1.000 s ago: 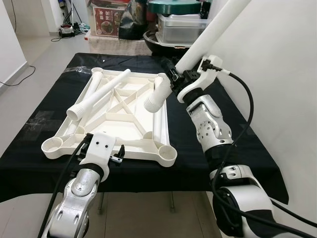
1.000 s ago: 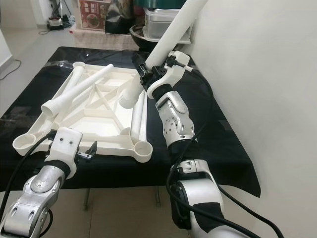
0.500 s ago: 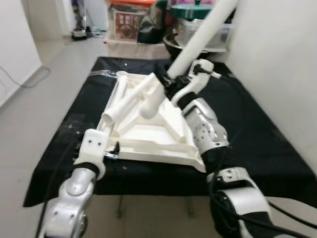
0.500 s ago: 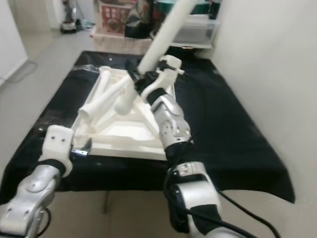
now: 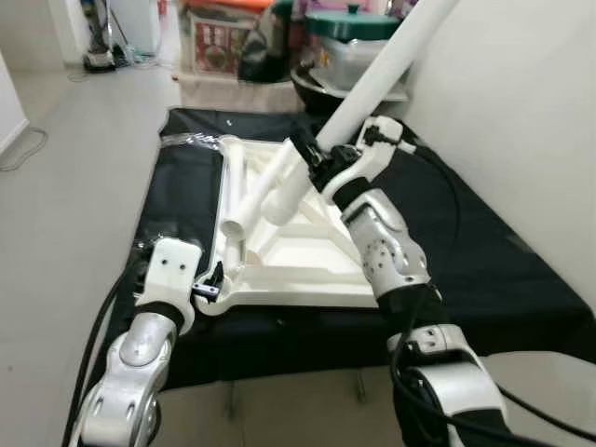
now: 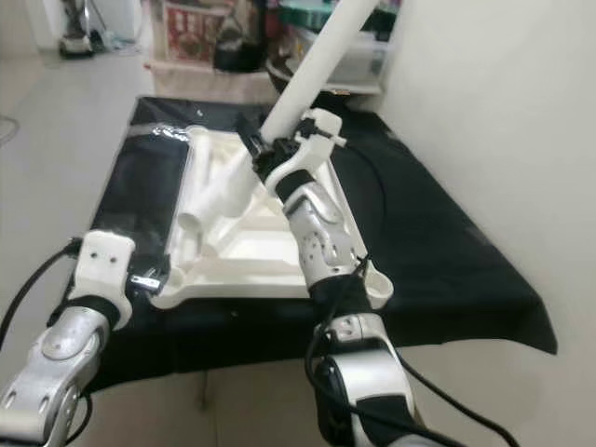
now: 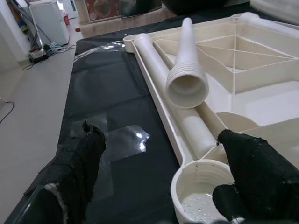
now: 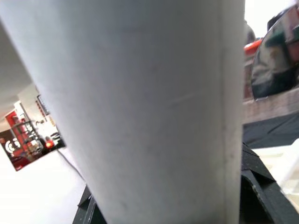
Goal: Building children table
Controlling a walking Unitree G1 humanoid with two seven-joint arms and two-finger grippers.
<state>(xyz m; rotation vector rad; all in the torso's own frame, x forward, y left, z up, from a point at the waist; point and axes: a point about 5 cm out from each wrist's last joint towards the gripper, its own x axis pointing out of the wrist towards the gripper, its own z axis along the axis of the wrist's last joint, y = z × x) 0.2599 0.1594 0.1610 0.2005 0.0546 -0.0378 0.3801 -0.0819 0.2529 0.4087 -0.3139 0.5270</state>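
Above upturned white tabletop (image 5: 307, 270): my R gripper (image 5: 315, 160) clamps tilted table leg (image 5: 372, 84); L gripper (image 7: 159, 182) spread at corner socket (image 7: 203, 186).

Along the left side of the upturned tabletop (image 5: 279, 270) we see bare black cloth (image 7: 107, 102), room enough for a gripper. Inside the frame, 2 loose legs (image 7: 184, 65) lie across the ribs and leave the near left corner socket (image 7: 203, 186) open. The long leg (image 5: 372, 88) held aslant by the right gripper (image 5: 321, 163) bars the space above the far side.
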